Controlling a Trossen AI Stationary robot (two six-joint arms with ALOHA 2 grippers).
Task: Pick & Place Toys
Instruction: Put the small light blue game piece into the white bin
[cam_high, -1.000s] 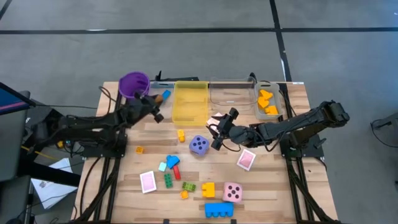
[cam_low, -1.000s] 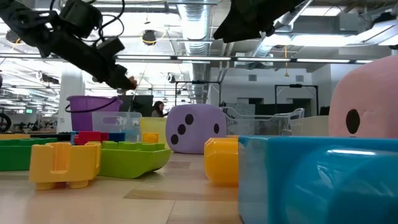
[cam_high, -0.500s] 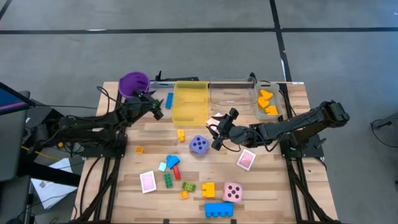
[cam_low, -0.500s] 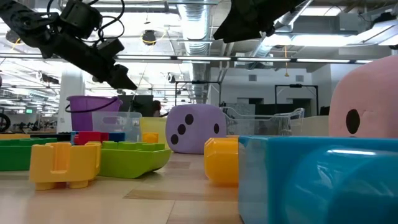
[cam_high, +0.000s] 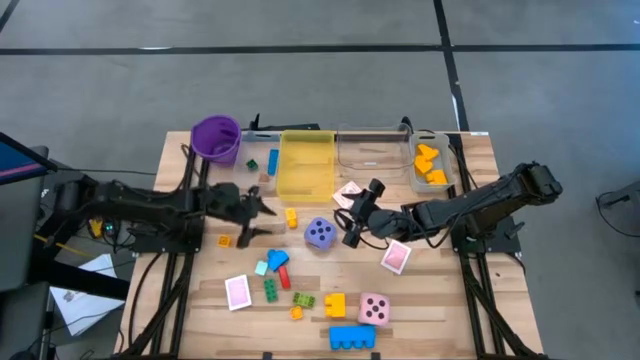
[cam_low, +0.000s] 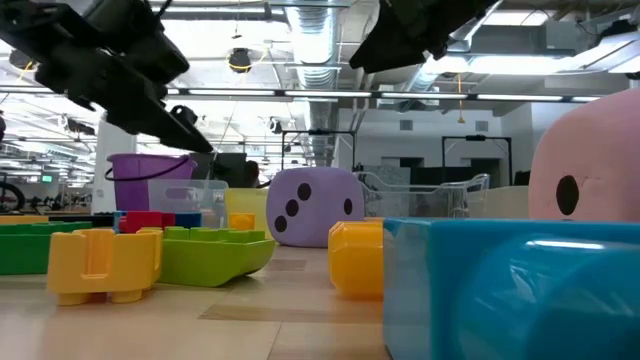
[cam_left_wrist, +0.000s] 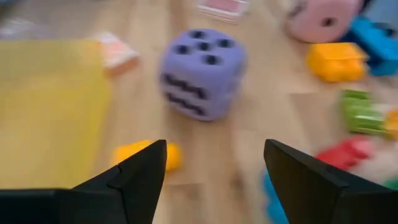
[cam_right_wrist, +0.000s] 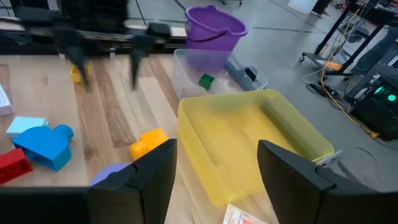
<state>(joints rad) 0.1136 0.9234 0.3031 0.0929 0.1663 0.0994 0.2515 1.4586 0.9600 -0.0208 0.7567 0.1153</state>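
Wooden slats make up the table (cam_high: 200, 300), which stands on a grey floor, with an open hall of ceiling pipes and lights behind it in the low view. Along its far edge sit a yellow bin (cam_high: 305, 163), clear bins (cam_high: 375, 150) and a purple cup (cam_high: 216, 137).

Both dark arms reach in toward the middle. The left gripper (cam_high: 262, 218) hovers above bare wood just left of a small yellow brick (cam_high: 291, 217), its fingers spread wide with nothing between them. The right gripper (cam_high: 354, 213) hangs just right of the purple die (cam_high: 320, 234), near a card by the yellow bin; its fingers stand apart, and they hold nothing.

Toys lie scattered toward the near edge: the long blue brick (cam_high: 352, 338), the pink die (cam_high: 374, 309) beside it, a yellow brick (cam_high: 334, 305), two pink-backed cards (cam_high: 238, 292) lying well apart, a red brick (cam_high: 283, 274), and green bricks (cam_high: 271, 290). A tiny orange brick (cam_high: 224, 241) lies near the left gripper.
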